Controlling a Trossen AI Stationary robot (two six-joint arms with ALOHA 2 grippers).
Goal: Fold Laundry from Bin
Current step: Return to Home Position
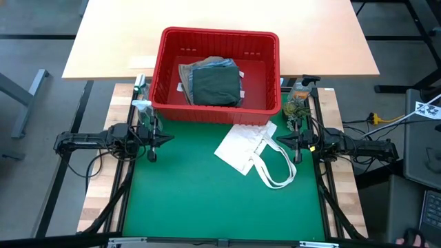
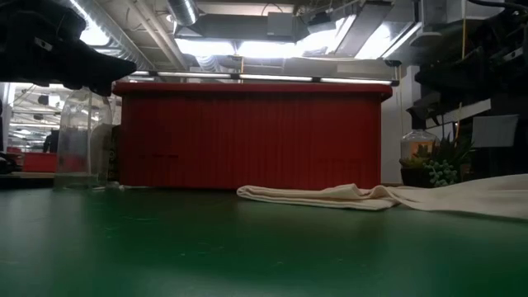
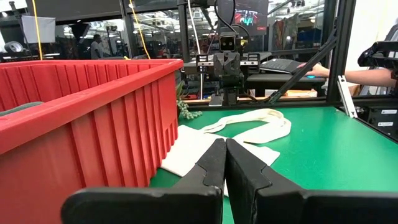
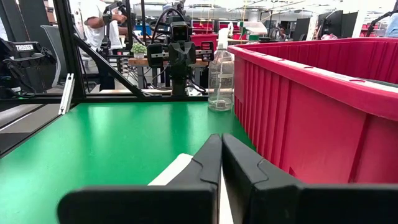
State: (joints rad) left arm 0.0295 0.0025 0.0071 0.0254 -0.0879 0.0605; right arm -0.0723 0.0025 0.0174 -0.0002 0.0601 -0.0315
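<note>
The red bin [image 1: 265, 76] stands at the table's far side and holds a stack of laundry with a dark green garment [image 1: 216, 86] on top and a tan piece [image 1: 185, 74] under it. The bin also shows in the low view [image 2: 247, 136] and both wrist views [image 3: 93, 118] [image 4: 323, 106]. A flat white tote bag [image 1: 251, 150] lies on the green mat [image 1: 193, 200] near the bin's near right corner. My left gripper [image 1: 167, 139] is shut and empty at the mat's left edge. My right gripper [image 1: 279, 140] is shut and empty at the mat's right edge, beside the tote.
A clear spray bottle [image 1: 141, 93] stands left of the bin and shows in the right wrist view [image 4: 221, 78]. A small potted plant [image 1: 296, 105] stands right of the bin. Bare green mat lies between and in front of the arms. A person's arm [image 3: 367, 74] shows beyond the table.
</note>
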